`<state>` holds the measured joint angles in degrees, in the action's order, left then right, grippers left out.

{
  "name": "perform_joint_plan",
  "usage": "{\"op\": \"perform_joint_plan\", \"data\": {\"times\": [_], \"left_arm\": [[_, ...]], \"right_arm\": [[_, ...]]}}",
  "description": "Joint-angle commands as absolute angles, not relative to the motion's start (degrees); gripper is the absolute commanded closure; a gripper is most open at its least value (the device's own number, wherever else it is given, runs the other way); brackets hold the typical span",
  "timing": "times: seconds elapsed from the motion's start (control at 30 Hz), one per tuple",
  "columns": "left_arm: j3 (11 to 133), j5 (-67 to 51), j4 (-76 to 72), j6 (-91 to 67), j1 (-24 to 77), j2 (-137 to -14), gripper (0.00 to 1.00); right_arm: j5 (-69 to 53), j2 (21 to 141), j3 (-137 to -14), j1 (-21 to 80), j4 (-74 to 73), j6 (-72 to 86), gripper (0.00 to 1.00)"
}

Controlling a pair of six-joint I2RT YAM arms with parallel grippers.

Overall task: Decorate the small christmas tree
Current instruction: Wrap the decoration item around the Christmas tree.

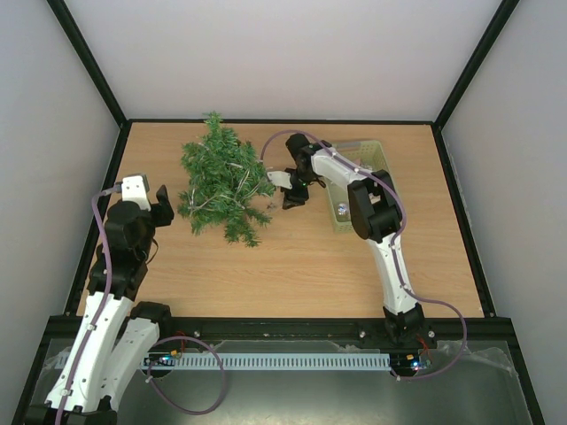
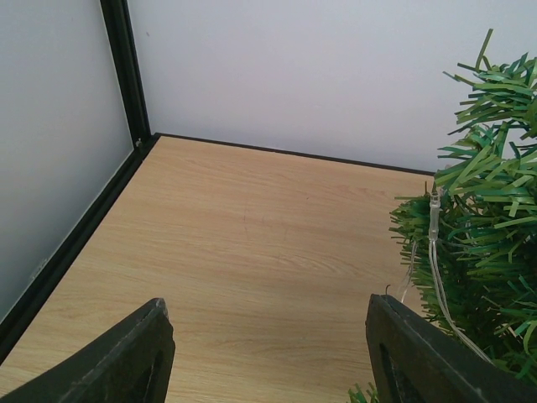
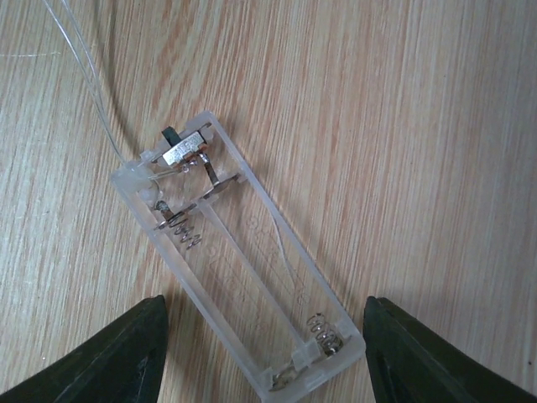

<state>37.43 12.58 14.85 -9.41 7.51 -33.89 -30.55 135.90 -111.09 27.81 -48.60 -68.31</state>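
Observation:
The small christmas tree (image 1: 221, 181) lies on its side on the wooden table, with a thin clear light string (image 2: 434, 220) wound through its green branches (image 2: 491, 235). My left gripper (image 1: 164, 205) stands open just left of the tree; its jaws (image 2: 267, 306) hold nothing and bare wood shows between them. My right gripper (image 1: 292, 197) hangs open right of the tree, over a clear plastic battery box (image 3: 239, 269). The box lies flat on the table, empty, between the spread fingers (image 3: 264, 336) with a gap on each side. Its thin wires (image 3: 84, 50) run off toward the tree.
A pale green basket (image 1: 381, 155) stands at the back right, partly behind the right arm, with a small shiny ornament (image 1: 343, 211) in its near end. Black frame rails and white walls (image 2: 126, 75) close the table on the left, back and right.

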Motion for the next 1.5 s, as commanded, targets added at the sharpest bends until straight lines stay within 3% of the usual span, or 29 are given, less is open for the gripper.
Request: {"op": "perform_joint_plan", "data": {"times": [0.0, 0.2, 0.57, 0.93, 1.13, 1.47], "left_arm": [[36.72, 13.53, 13.54, -8.70, 7.73, -33.99, 0.36], [36.59, 13.70, 13.22, -8.68, 7.73, -33.95, 0.36], [36.59, 13.73, 13.38, -8.35, 7.89, -33.56, 0.36], [36.55, 14.04, 13.15, -8.27, 7.93, -33.34, 0.36], [36.31, 14.06, 13.07, -8.15, 7.98, -33.16, 0.36], [36.33, 13.54, 13.17, -8.69, 8.04, -33.12, 0.36]], "right_arm": [[-26.12, 137.46, -111.65, 27.60, -50.62, -68.62, 0.40], [-25.60, 136.85, -111.50, 27.60, -49.73, -65.36, 0.54], [-25.95, 133.94, -106.56, 27.60, -46.11, -60.54, 0.61], [-26.14, 123.42, -94.69, 27.60, -35.44, -53.30, 0.63], [-22.95, 116.19, -85.52, 27.60, -24.95, -43.56, 0.65], [-15.79, 104.63, -77.78, 27.60, -20.33, -31.25, 0.65]]}}
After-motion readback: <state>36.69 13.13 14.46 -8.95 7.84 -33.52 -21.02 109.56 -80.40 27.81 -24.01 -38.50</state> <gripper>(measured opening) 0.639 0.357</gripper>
